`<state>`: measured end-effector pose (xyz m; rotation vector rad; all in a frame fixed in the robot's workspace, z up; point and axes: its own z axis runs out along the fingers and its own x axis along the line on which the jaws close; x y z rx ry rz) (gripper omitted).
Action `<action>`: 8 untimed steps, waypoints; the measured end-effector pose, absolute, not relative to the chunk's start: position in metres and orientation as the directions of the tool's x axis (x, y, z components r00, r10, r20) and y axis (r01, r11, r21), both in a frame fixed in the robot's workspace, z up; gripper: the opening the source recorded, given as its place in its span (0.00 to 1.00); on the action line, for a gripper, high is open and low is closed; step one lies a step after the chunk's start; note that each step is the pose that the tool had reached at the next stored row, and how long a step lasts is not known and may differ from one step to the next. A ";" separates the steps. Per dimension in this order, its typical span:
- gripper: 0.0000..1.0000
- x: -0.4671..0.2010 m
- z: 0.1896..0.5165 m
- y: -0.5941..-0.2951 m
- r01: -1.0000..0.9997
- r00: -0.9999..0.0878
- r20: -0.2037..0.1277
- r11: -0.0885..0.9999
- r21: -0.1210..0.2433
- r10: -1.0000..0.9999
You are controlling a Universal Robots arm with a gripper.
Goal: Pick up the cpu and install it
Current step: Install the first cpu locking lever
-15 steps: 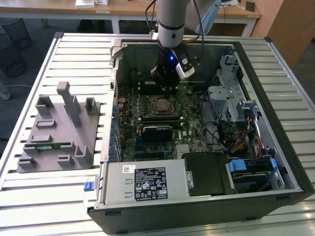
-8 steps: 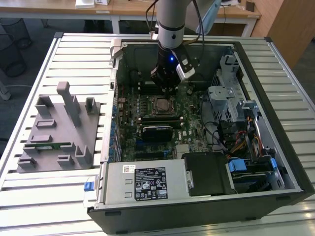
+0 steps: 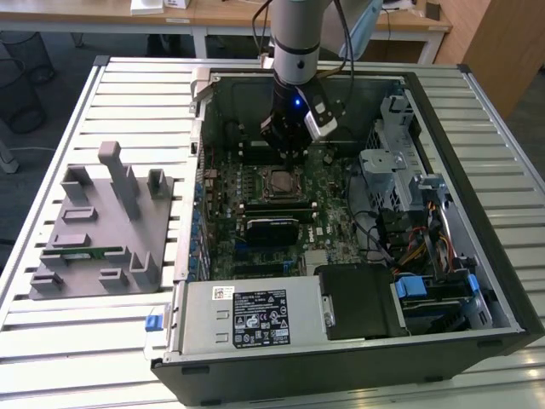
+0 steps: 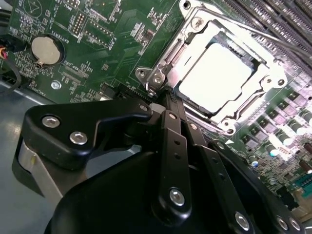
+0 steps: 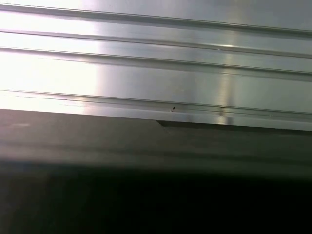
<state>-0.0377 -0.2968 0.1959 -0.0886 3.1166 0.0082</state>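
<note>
Scene: an open black desktop computer case [image 3: 502,281] lies on its side on a slatted pale metal desk [image 3: 136,85], its green motherboard [image 3: 226,183] facing up.

Arm: a grey Universal Robots arm [image 3: 296,30] reaches down into the case from the far side, with the black linkage gripper [image 3: 285,141] hanging low over the board.

The cpu: a small flat square chip with a pale silver metal top [image 4: 222,73] lies flat inside the silver metal socket frame [image 4: 165,58] on the motherboard; in the exterior view the same socket [image 3: 282,182] sits near the middle of the board.

Gripper state: in the second wrist view the black fingers [image 4: 170,112] come together to a narrow point with nothing between them, so the gripper looks pressed together and empty.

Key relation: the gripper's tip [image 4: 163,97] hangs just beside the socket's edge, at the hinge corner, not over the chip itself. In the exterior view the chip lies just nearer the camera than the gripper.

Chip's axis: square, so no long side to speak of; its edges run parallel to the socket frame.

Also in view: a grey moulded parts holder [image 3: 98,226] sits on the desk at the exterior view's left, well apart from the gripper.

State of the work: judging by its seat in the socket, the chip appears already placed.
</note>
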 end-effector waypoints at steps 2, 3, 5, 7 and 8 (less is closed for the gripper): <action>0.11 -0.038 0.196 -0.297 -0.057 -0.998 -0.024 0.998 0.012 -0.056; 0.11 -0.038 0.196 -0.297 -0.057 -0.998 -0.024 0.998 0.016 -0.056; 0.11 -0.038 0.196 -0.297 -0.057 -0.998 -0.025 0.998 0.021 -0.056; 0.11 -0.038 0.196 -0.297 -0.057 -0.998 -0.024 0.998 0.025 -0.056; 0.11 -0.038 0.197 -0.297 -0.057 -0.998 -0.025 0.998 0.026 -0.056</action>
